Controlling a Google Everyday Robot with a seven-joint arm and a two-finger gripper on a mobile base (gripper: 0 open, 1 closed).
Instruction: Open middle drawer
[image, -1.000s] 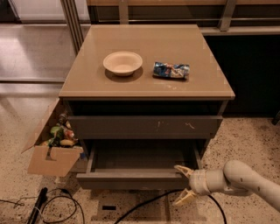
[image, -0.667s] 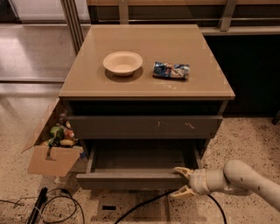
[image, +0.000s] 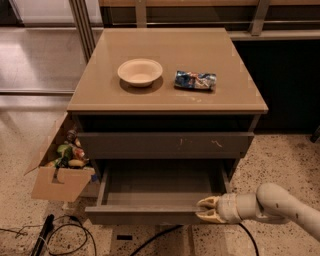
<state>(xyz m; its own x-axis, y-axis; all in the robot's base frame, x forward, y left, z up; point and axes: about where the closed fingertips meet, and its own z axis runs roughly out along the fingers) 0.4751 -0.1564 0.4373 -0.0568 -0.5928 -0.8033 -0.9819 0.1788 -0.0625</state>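
The middle drawer (image: 155, 214) is pulled out of the cabinet and shows its grey box interior (image: 160, 184). Its plain dark front faces me at the bottom. My gripper (image: 207, 209) reaches in from the right at the right end of that front. Its pale fingers (image: 206, 202) are drawn close together, one on the front's top edge and one on its face. The top drawer front (image: 165, 145), with pale scratch marks, is closed above. The lowest drawer is hidden under the open one.
A cream bowl (image: 140, 72) and a blue snack bag (image: 195, 80) lie on the cabinet top (image: 100, 95). An open cardboard box (image: 60, 167) of items hangs at the cabinet's left side. Black cables (image: 60, 235) lie on the speckled floor at the lower left.
The fingers were spread wide at the drawer front's right end and have closed in towards each other. The drawer has slid out a little further and the arm has hardly moved.
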